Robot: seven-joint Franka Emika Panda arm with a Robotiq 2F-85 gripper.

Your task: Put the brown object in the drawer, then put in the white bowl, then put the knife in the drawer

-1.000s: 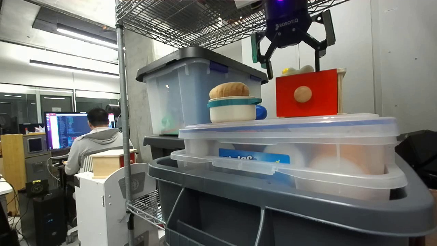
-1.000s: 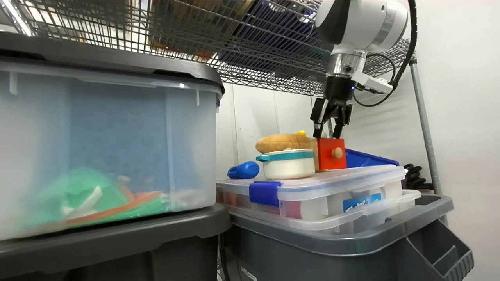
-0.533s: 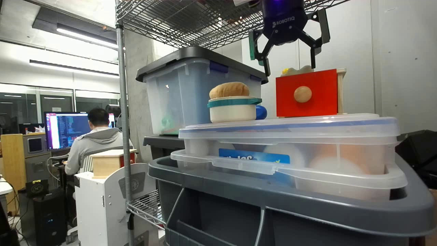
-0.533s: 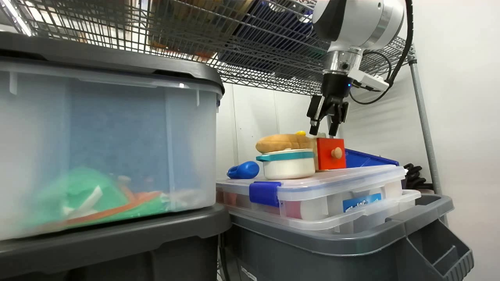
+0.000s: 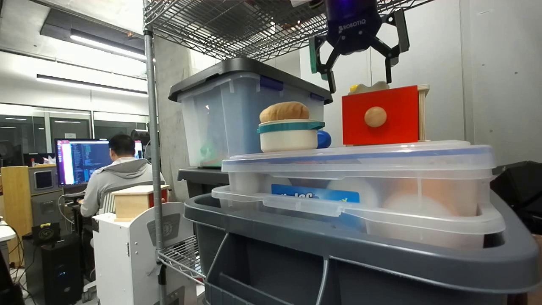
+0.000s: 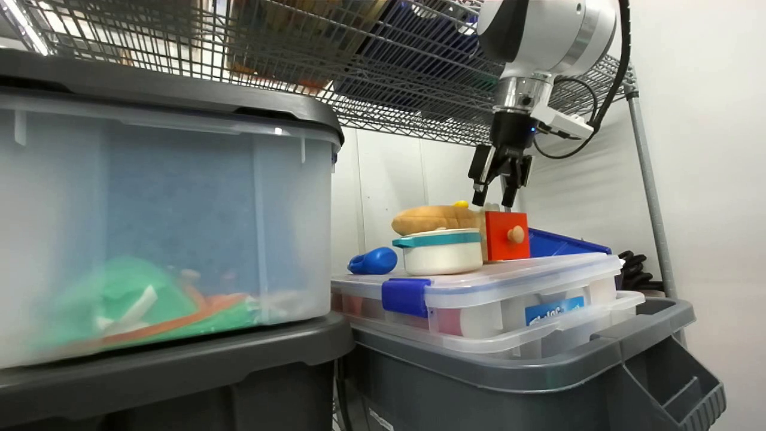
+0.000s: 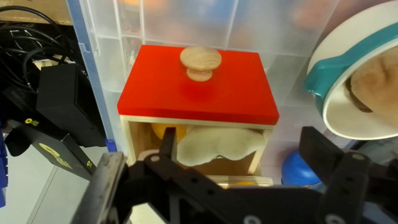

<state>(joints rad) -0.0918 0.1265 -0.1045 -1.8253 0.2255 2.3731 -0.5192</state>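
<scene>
The drawer (image 5: pixel 398 127) is a red front with a round wooden knob, pulled out of a pale wooden unit. In the wrist view a whitish lump (image 7: pixel 220 143) and an orange item (image 7: pixel 168 129) show inside it. Beside it stands the white bowl (image 5: pixel 288 141) with a teal band and handles. The brown object (image 5: pixel 284 111), a tan bun-like lump, rests on top of that bowl. Pointing down over the drawer with its jaws wide apart, my gripper (image 5: pixel 360 86) stands open, holding nothing. The knife is hidden or out of view.
A flat clear box (image 5: pixel 360 165) bears the drawer unit and bowl. Behind the bowl lies a blue rounded object (image 7: pixel 298 168). A large lidded tub (image 6: pixel 179 197) stands at one side. Wire shelving (image 6: pixel 383 72) hangs overhead, close to the arm. A blue tray (image 6: pixel 562 242) sits behind the drawer.
My gripper has risen slightly and shifted a little left in both exterior views, mostly in the earlier half second. Its jaws have stayed open, and the objects have not moved.
</scene>
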